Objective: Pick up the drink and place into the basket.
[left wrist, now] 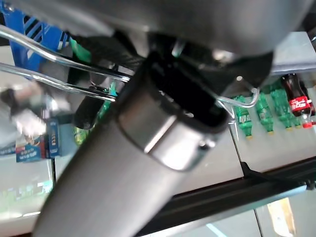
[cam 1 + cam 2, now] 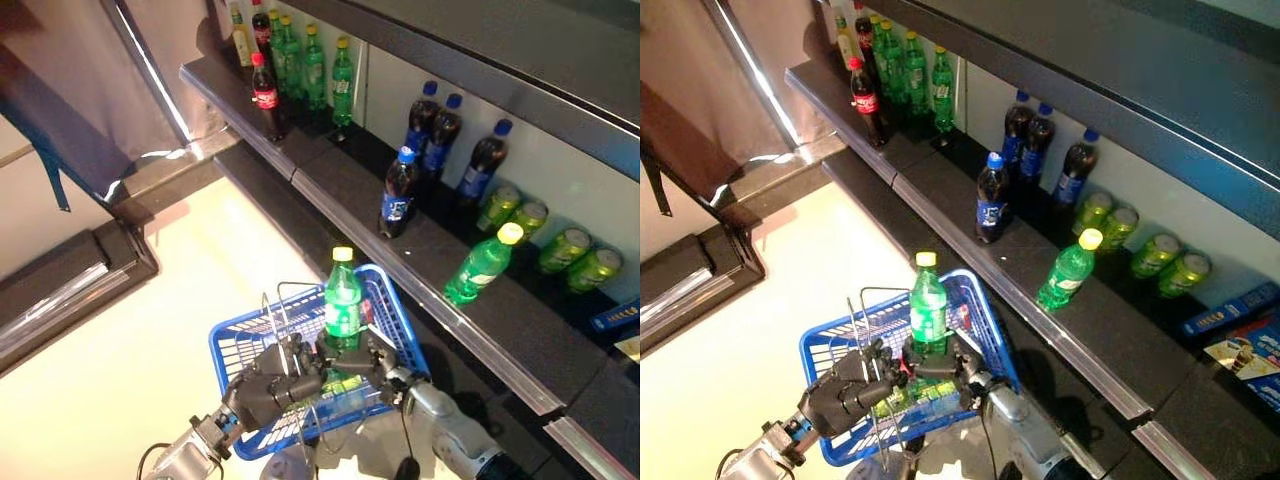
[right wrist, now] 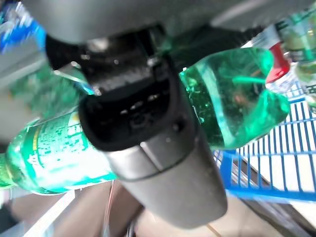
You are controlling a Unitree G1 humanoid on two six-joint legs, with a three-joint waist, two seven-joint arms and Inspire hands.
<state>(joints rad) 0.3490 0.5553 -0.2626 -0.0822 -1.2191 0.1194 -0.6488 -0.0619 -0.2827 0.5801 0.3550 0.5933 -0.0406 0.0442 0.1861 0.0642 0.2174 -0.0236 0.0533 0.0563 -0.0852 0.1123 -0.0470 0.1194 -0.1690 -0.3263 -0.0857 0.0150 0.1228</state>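
Note:
A green drink bottle [image 2: 343, 300] with a yellow cap is held upright over the blue wire basket [image 2: 226, 352]. My right hand [image 2: 368, 365] is shut on its lower part; in the right wrist view the thumb [image 3: 133, 116] lies across the green bottle [image 3: 232, 98], with the blue basket's grid [image 3: 266, 168] below it. My left hand [image 2: 268, 388] is curled round the basket's wire handles [image 1: 59, 59] at the near rim. Something green with a label [image 2: 925, 400] lies low in the basket, partly hidden by both hands.
A long dark shelf [image 2: 470, 310] runs along the right. On it stand dark blue-capped bottles [image 2: 398, 192], a green bottle, green cans [image 2: 565, 250], a red-capped cola bottle [image 2: 266, 95] and green bottles [image 2: 314, 65]. Pale floor [image 2: 150, 300] spreads to the left.

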